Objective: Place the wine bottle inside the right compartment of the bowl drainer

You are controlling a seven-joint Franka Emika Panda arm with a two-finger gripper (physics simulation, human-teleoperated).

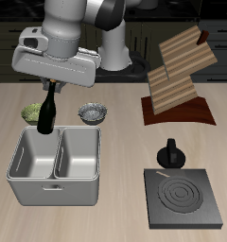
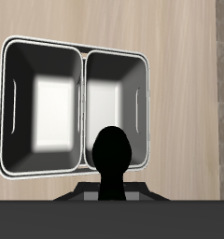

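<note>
While hanging above the light wooden desk (image 1: 115, 189), clamped on the neck of the slim, near-black glass wine bottle (image 1: 47, 112) with its reddish-brown cap: the two-finger end effector (image 1: 51, 84). Bottle held upright, clear of the surface, over the back rim of the large light-grey metal bowl drainer (image 1: 55, 182), above the edge of the right compartment (image 1: 34, 153) and not yet inside it. Beyond the drainer, two small round bowls (image 1: 92, 113); off to the side, a wooden rack (image 1: 177, 80), a black round-knobbed pot piece (image 1: 169, 152) and a dark stove plate (image 1: 184, 198).
</note>
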